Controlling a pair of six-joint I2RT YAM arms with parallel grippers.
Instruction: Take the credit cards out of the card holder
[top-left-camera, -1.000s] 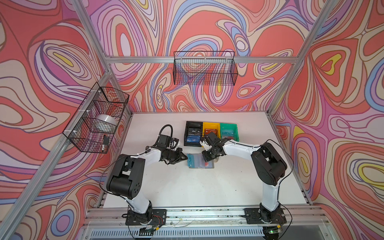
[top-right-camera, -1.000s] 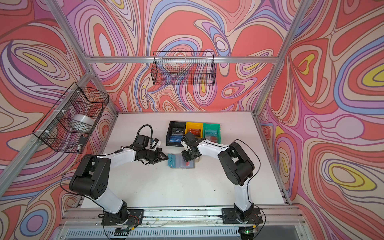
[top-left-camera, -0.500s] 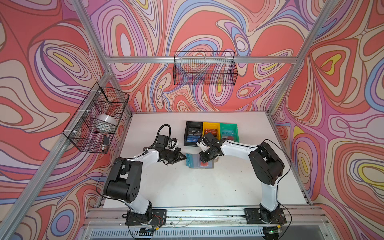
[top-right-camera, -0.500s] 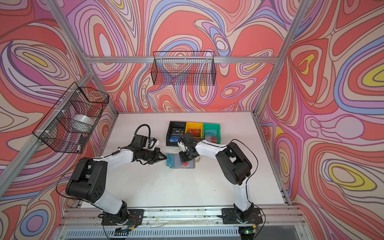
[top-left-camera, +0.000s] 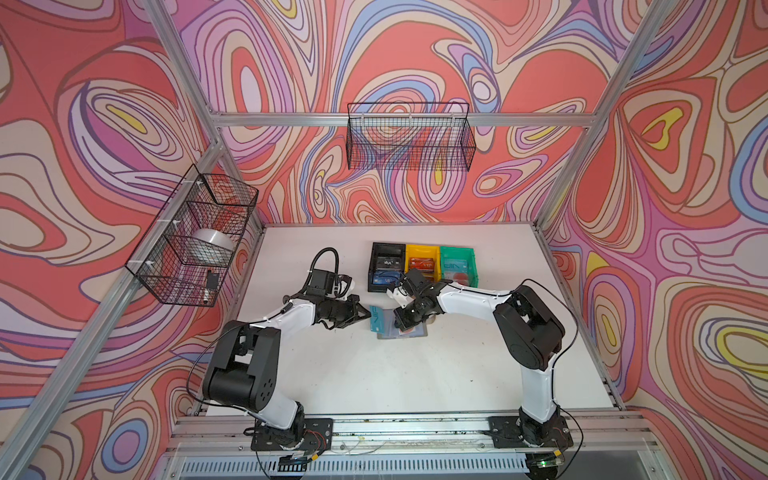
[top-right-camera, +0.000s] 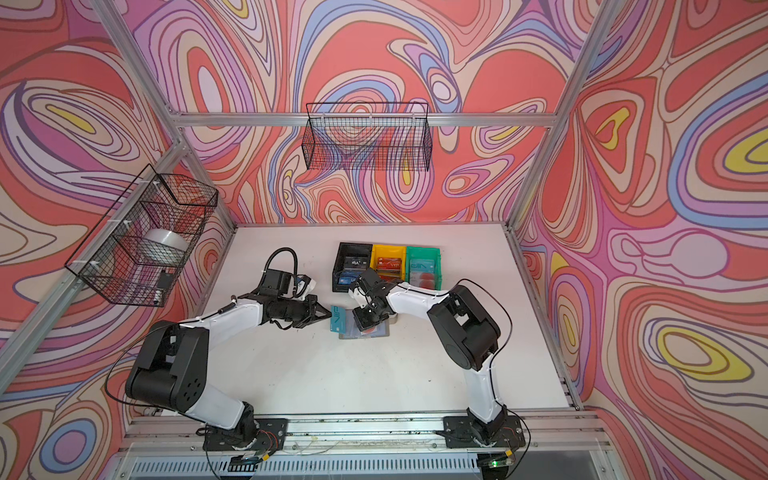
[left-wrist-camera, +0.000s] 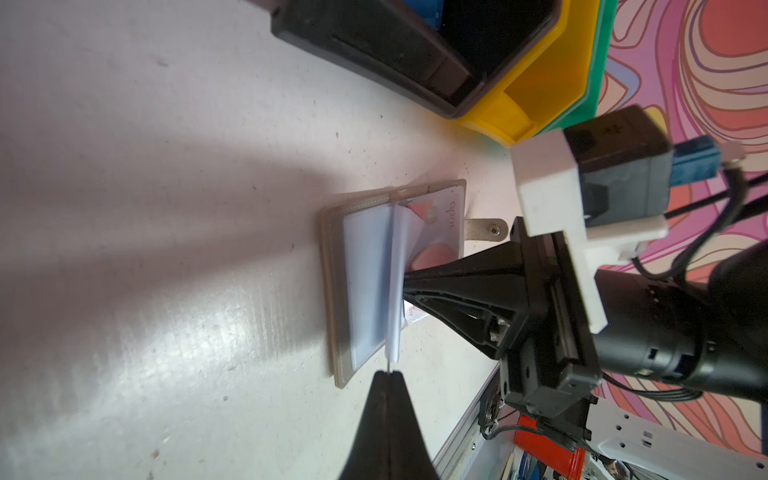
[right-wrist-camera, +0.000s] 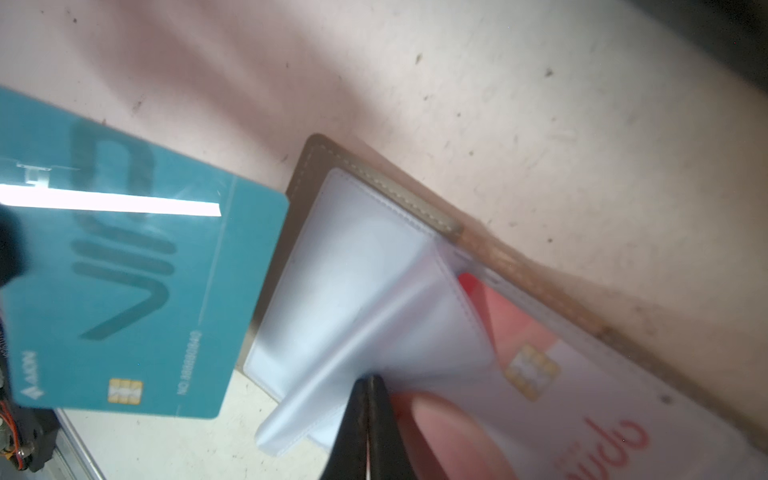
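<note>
1. White table (top-left-camera: 374, 374) is carrying the open card holder (left-wrist-camera: 332, 291) near bins (top-left-camera: 422, 249) holding cards.
2. The left gripper (left-wrist-camera: 388, 372) is pinching a light blue card (right-wrist-camera: 137, 291), already out.
3. The right gripper (right-wrist-camera: 368, 399), closed, is pressing the sleeves (right-wrist-camera: 353, 270).
4. One white card with red circles (right-wrist-camera: 540, 353) is sitting inside, waiting.

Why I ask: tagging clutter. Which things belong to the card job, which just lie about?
Job: card holder, teal card in left claw, clear sleeve in right claw, white-and-red card, black bin, yellow bin, green bin.
Lying about: back wire basket, side wire basket.
</note>
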